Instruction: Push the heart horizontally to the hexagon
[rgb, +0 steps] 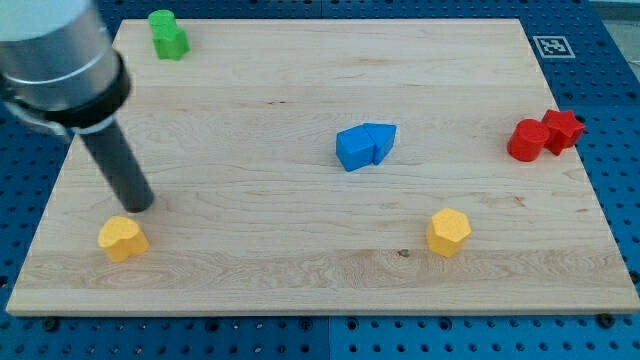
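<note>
The rod is seen slanting down from the view's upper left, and my tip (141, 203) is set on the board (300, 270). No jaws are carried, so nothing is clenched or grasped. The yellow heart (122, 238) lies just below my tip and slightly to its left; whether the two touch cannot be told. The yellow hexagon (448, 232) is found far to the right of my tip, at about the heart's height in the view. Two blue blocks (364, 146), pressed together, sit up and to the right of my tip. Two red blocks (543, 135) are at the far right. A green block (167, 34) is placed well above my tip.
</note>
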